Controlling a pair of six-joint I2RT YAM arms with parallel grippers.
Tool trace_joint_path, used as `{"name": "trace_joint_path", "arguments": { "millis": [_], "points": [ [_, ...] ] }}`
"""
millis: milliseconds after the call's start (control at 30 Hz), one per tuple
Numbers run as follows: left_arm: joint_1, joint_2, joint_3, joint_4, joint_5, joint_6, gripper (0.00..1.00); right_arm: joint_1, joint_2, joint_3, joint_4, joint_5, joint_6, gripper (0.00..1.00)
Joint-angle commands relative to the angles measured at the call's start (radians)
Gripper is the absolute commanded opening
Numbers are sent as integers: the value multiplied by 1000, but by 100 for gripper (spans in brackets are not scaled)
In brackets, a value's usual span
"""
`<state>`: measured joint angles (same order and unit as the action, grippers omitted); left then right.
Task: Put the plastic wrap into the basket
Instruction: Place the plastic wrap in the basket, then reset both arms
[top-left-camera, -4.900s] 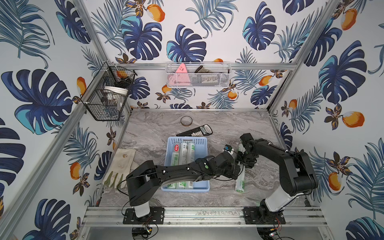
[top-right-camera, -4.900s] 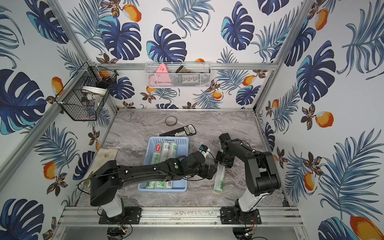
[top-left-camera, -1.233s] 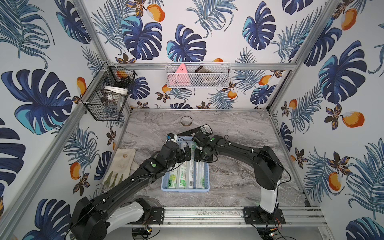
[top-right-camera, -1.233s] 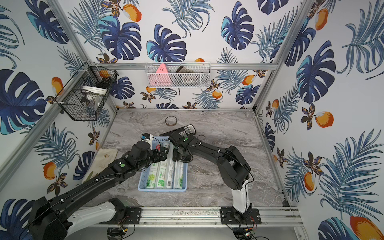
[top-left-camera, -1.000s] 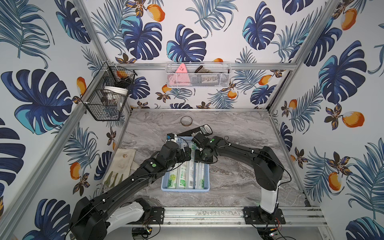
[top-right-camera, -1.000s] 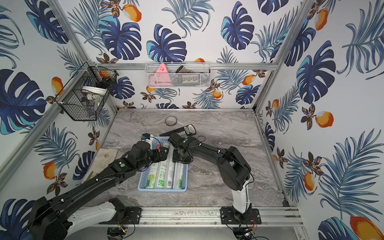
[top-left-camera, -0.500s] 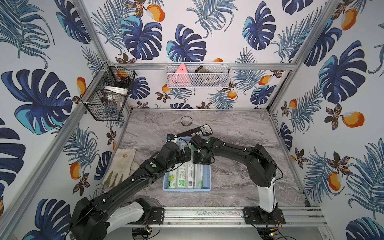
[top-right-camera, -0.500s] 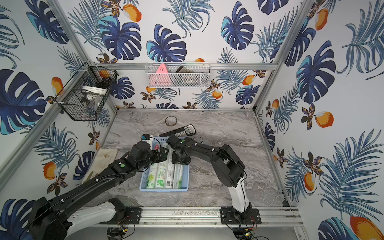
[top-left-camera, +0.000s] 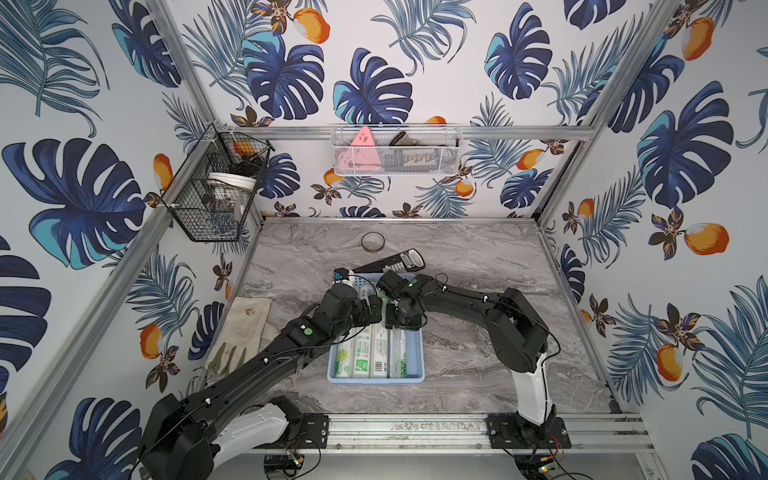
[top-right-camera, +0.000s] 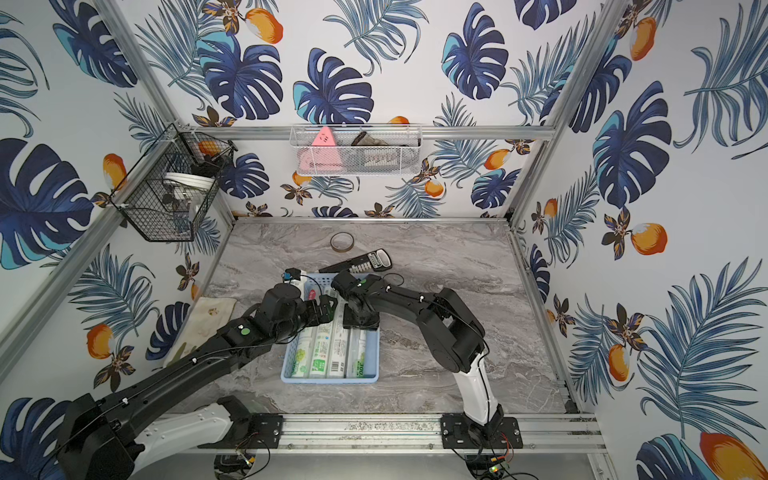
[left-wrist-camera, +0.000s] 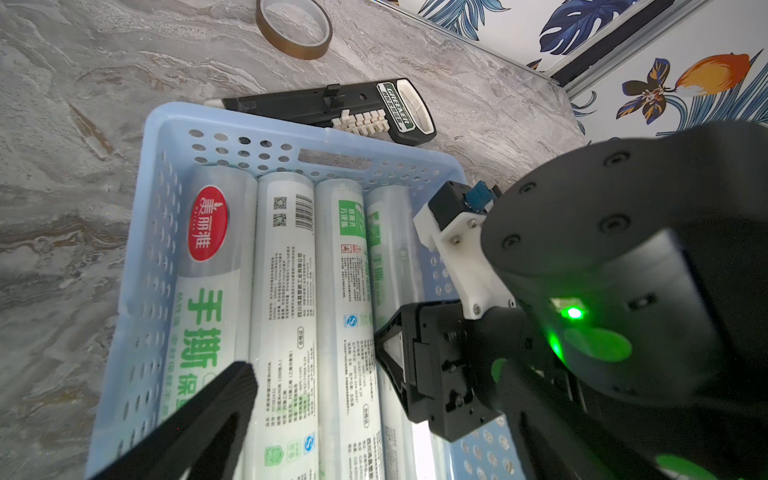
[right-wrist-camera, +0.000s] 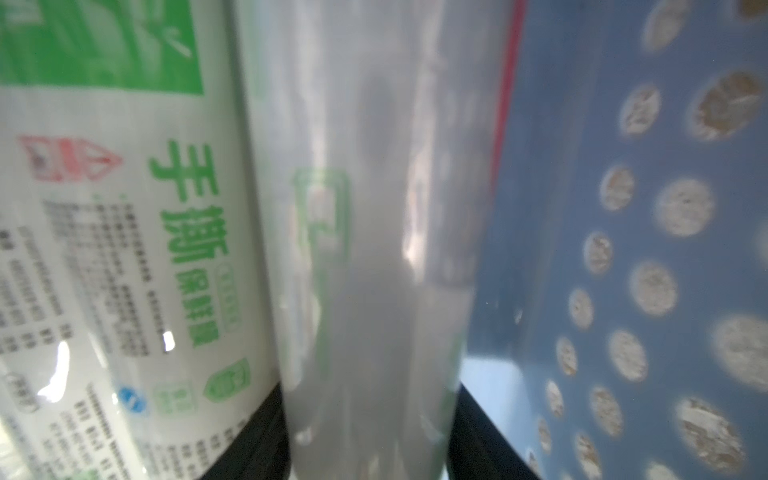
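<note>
One plastic wrap roll (left-wrist-camera: 208, 291) bears a red oval "美丽雅" and green "手撕保"; another plastic wrap roll (top-right-camera: 360, 365) reads "300". The black tool (left-wrist-camera: 316, 104) reads "GREENER".

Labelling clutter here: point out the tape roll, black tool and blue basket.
tape roll (left-wrist-camera: 297, 50), left wrist view, brown outer band.
black tool (left-wrist-camera: 286, 106), left wrist view, long black body.
blue basket (left-wrist-camera: 249, 126), left wrist view, rim of the handle-slot end wall.

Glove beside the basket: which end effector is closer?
Left: the left end effector hangs over the basket's middle; right end effector grips the roll farthest from the glove.
</note>
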<state>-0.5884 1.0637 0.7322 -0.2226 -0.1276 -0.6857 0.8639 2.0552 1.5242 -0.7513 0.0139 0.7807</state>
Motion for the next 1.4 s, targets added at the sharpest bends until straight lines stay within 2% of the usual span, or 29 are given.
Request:
{"name": "trace_joint_path", "arguments": {
  "millis": [0,233,700,1033,1200,1300,1367],
  "points": [
    [1,-1,3,17,2,-9,99,4,-7,12,-34,19,0,57],
    [1,-7,5,9,-4,-5,99,13,-15,17,-31,18,1,57],
    [2,-37,15,-29,-50,11,99,27,-177,-44,19,72,-7,59],
    [1,-99,33,-91,-186,64,99,34,-573,-273,233,325,-127,67],
    [2,-132,32,-80,-295,113,99,24,-723,-373,281,603,-233,80],
    [2,-141,33,-71,-415,156,99,-37,-794,-479,371,757,-311,86],
    [3,-146,32,-54,-502,190,99,-120,-835,-535,416,783,-349,88]
  ]
}}
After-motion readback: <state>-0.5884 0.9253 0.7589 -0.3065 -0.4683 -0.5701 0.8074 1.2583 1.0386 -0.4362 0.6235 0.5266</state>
